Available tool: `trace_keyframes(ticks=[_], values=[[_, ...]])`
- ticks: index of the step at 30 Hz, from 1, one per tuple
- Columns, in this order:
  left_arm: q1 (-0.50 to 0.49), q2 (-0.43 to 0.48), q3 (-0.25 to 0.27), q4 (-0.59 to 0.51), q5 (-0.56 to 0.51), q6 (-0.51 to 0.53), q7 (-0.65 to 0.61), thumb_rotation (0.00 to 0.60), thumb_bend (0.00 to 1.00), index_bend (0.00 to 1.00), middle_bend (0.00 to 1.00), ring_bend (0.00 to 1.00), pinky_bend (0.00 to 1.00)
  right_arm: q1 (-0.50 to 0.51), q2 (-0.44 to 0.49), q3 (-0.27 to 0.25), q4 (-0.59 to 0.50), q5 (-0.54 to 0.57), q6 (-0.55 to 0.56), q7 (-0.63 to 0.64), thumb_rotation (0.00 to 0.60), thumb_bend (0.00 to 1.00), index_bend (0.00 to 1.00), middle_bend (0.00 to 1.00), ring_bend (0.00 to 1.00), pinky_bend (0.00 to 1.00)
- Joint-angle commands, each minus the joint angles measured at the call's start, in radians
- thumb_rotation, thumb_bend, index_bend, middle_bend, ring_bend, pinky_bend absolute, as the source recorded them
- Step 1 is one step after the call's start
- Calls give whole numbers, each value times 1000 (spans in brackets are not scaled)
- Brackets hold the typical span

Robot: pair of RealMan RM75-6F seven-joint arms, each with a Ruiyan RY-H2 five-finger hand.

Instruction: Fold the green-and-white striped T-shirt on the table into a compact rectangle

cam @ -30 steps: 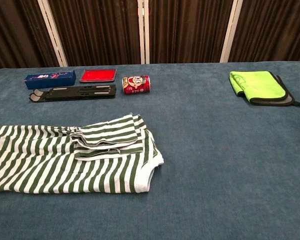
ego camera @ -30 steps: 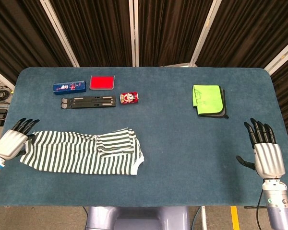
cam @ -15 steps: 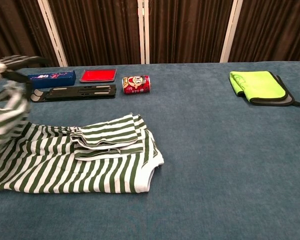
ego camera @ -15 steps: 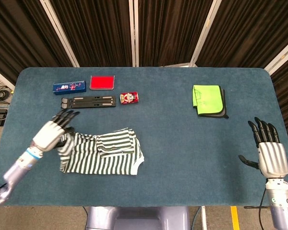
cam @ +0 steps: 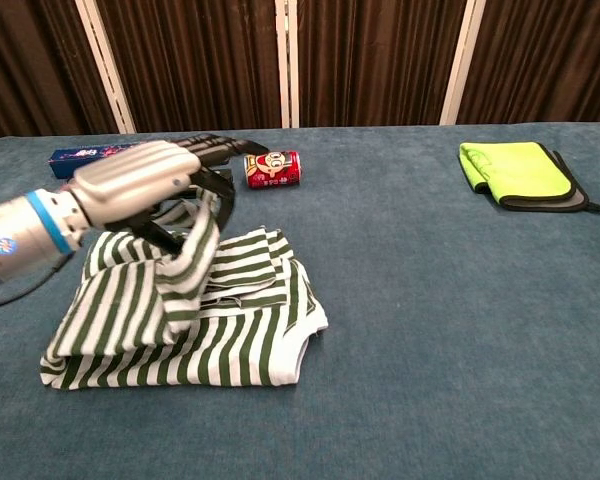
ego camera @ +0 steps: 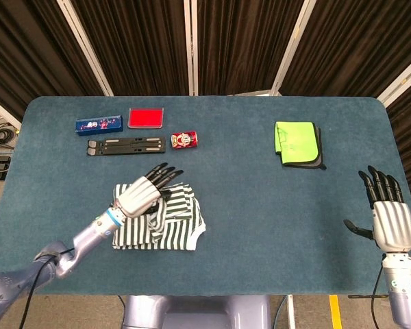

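The green-and-white striped T-shirt (ego camera: 175, 227) (cam: 230, 340) lies at the front left of the blue table (ego camera: 260, 205), folded over on itself into a short block. My left hand (ego camera: 142, 195) (cam: 145, 180) hovers over its left half and grips a fold of the striped cloth, which hangs from under the palm. The hand's dark fingertips point toward the far right. My right hand (ego camera: 387, 219) stands open with its fingers apart at the table's right front edge, far from the shirt; the chest view does not show it.
At the back left sit a blue box (ego camera: 99, 125) (cam: 90, 155), a red flat tin (ego camera: 146, 118), a black folding stand (ego camera: 127, 145) and a red can (ego camera: 183, 140) (cam: 272, 169). A folded lime-green cloth (ego camera: 298, 142) (cam: 515, 170) lies at the back right.
My left hand has lifted the shirt's left end and carried it rightward over the body, so the long spread shirt is now a short doubled block. The right hand has barely moved.
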Motion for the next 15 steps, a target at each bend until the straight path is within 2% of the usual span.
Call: trace_keyframes(ticks=[1, 15], values=[[-27, -36, -3, 16, 0, -41, 22, 600, 527, 882, 0, 0, 0, -1, 2, 2, 1, 3, 0, 5, 600, 0, 0, 0, 0, 0], [-87, -151, -24, 92, -21, -109, 23, 600, 525, 885, 0, 0, 0, -2, 0, 2, 4, 6, -3, 4, 600, 0, 0, 0, 0, 0]])
